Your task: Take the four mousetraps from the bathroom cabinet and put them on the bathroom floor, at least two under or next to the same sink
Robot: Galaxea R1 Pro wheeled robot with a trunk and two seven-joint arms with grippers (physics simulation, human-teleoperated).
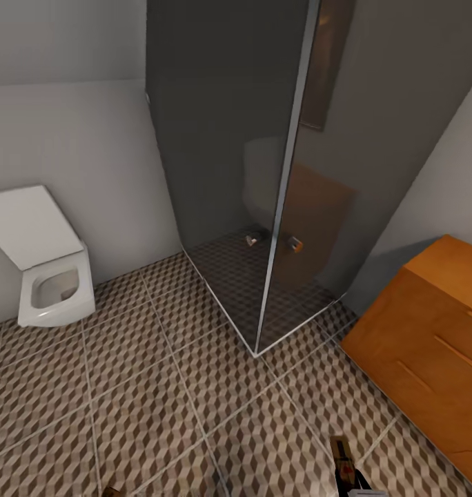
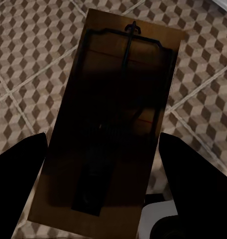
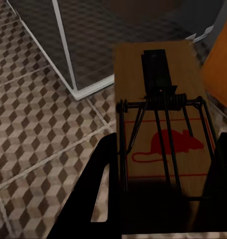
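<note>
Head view: the bathroom floor (image 1: 160,414), tiled in the brown, beige and white cube pattern, runs across the lower part. A white toilet (image 1: 46,266) with its lid raised stands against the left wall. A glass shower enclosure (image 1: 263,207) with a pale metal corner post occupies the centre; two small metal fittings are mounted on its glass panels. The orange-brown cabinet (image 1: 429,345) stands at the right edge, slim bar handles visible on its drawer fronts. At the bottom edge, right of centre, a mousetrap (image 1: 343,459) projects upward into the picture with a dark part of the right gripper just below it.

Right wrist view: the right gripper (image 3: 163,199) is clamped on this mousetrap (image 3: 161,129) — dark fingers (image 3: 96,194) press on both long sides of the tan board. The board's face shows a red mouse outline, a coiled spring and dark wire bars, detail the head view is too small to give. Past the board lie the floor tiles, the shower's corner frame and an orange edge of the cabinet.

Left wrist view: the left gripper (image 2: 103,164) holds a second mousetrap (image 2: 113,124), a shadowed tan board with a dark wire frame, held above the cube-pattern floor. Dark fingers (image 2: 21,174) stand at either long edge — contact appears firm, though shadow obscures the exact touch.
</note>
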